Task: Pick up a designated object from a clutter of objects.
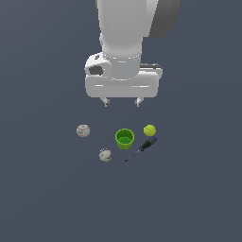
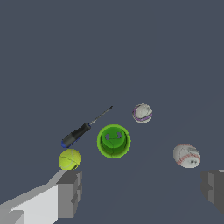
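While the hand (image 1: pixel 121 102) hung fingers apart above the clutter | a baseball and another white ball (image 1: pixel 83 131), (image 1: pixel 105 154) lay mid-counter beside green cup (image 1: pixel 125 138), designated one distinguishable | advised: centre over ball, descend vertically, clear the cup.

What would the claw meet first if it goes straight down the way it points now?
Probably the green cup, or the bare floor just beside it. The open claw hangs above the clutter, fingers pointing down, and in the wrist view the cup lies nearest its centre line. Depth is unclear, so it might narrowly miss.
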`<state>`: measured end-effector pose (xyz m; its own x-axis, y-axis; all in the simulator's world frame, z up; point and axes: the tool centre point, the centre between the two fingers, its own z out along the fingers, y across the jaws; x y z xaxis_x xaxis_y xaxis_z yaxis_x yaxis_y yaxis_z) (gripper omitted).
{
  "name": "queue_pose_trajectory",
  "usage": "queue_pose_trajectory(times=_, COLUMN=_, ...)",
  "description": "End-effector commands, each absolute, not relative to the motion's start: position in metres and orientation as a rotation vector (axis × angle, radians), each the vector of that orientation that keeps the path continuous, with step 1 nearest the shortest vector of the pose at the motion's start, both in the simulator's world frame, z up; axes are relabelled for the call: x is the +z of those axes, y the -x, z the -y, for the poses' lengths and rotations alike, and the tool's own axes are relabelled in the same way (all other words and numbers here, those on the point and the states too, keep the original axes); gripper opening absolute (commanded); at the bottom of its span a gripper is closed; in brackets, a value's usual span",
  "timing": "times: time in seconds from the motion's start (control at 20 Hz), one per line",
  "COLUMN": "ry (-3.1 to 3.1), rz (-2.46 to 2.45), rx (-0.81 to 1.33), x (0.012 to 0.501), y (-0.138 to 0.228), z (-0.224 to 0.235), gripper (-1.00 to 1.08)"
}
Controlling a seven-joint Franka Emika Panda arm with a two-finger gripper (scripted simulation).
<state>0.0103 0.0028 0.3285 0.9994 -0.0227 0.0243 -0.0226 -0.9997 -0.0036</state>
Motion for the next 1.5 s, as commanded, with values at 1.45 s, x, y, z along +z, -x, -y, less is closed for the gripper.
queue_pose_trajectory(times=1.45, ry=3.127, rz=0.113, rx=-0.104, x=0.269, y=-0.050, z=0.014, gripper=1.00)
